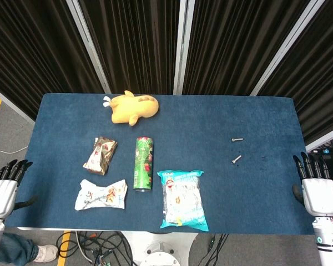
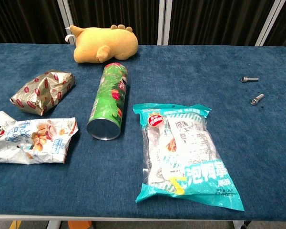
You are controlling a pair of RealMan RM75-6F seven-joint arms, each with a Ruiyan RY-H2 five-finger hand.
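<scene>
The left robot hand hangs just off the left edge of the table, fingers straight and apart, holding nothing. The right robot hand mirrors it at the right edge, fingers straight and empty. Only the head view shows them; neither reaches into the chest view.

Nearest the left robot hand lies the white bag, crumpled and flat near the front edge. Just behind it is the foil pack. Beside both, the can lies on its side, its metal end toward the robot. The teal bag lies flat to the right of the can, close to the front edge. The plush rests at the far side. Nearest the right robot hand are the bolts, two of them, small, a little apart from each other and well apart from everything else.

By my judgement this is a rest pose before any grasp: nothing is touched. A reach from the left would have to come in over the table edge and pinch the slack, crinkled white bag. From the right, the bolts are small and low, calling for a fine fingertip pinch.
</scene>
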